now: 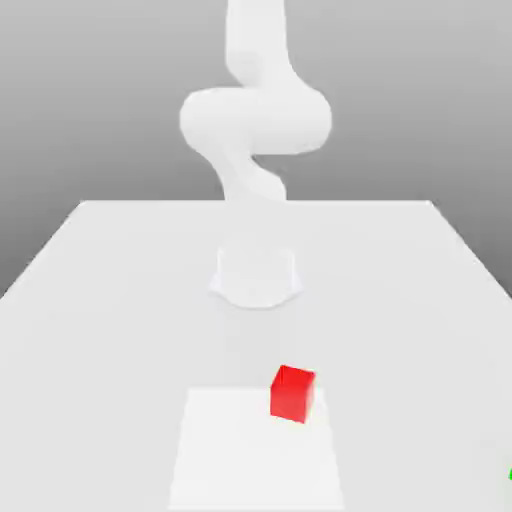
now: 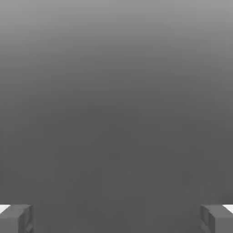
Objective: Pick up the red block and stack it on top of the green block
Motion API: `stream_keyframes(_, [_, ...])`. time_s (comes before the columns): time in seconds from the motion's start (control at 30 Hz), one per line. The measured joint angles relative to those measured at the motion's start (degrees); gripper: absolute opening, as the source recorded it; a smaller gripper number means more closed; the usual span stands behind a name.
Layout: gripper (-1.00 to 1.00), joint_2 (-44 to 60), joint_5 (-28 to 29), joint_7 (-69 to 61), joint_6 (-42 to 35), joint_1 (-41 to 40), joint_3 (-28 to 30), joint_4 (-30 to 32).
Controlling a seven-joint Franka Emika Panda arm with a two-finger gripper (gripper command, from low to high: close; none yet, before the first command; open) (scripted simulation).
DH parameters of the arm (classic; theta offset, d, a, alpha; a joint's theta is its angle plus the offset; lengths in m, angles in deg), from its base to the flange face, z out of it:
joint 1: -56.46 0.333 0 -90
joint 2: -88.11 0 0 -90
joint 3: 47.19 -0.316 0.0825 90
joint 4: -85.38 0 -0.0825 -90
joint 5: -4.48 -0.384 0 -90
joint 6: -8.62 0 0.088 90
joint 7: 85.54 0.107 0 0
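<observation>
Exterior view: white arm [image 1: 255, 120] rising from a round base [image 1: 256, 275] at mid-table [image 1: 100, 300], bending upward out of frame. Red block [image 1: 292, 392] resting on the table at about five o'clock from the base, well apart from it, straddling the upper right edge of a paler square patch [image 1: 255, 450]. Sitting slightly turned, one corner toward the camera. Green block [image 1: 510, 474] just a sliver at the view's right edge, at roughly four o'clock from the red one and well apart. Nothing touching either block. Hand view: two grey fingertips [image 2: 16, 218] at the lower corners, spread wide apart, nothing between them; midpoint of the fingers [image 2: 116, 218] over plain grey ground, no block in sight. Judging from the look: red block probably light and rigid, matte faces likely giving decent friction, no fragility to worry about. Best taken across two opposite flat faces, near mid-height, with the fingers turned to match the block's slight rotation so as not to pinch on corners. Small enough to fit easily between the fingers as now spread. Task not yet begun: approach and descent first.
</observation>
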State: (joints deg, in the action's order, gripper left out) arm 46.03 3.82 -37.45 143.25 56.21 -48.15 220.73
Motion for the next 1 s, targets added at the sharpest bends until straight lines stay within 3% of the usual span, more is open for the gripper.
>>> stream_keyframes(0.57, [0.0,34.6,-2.2,22.0,25.4,-1.3,-9.3,29.1])
stream_keyframes(0.7, [0.0,45.3,3.4,27.7,33.9,-0.9,-7.8,29.8])
stream_keyframes(0.8, [0.0,51.7,7.3,30.6,39.3,2.6,-3.5,29.0])
stream_keyframes(0.83, [-1.0,53.0,7.8,31.0,40.4,3.4,-2.5,28.8])
stream_keyframes(1.0, [-1.0,53.0,8.0,31.2,40.5,3.4,-2.5,28.8])
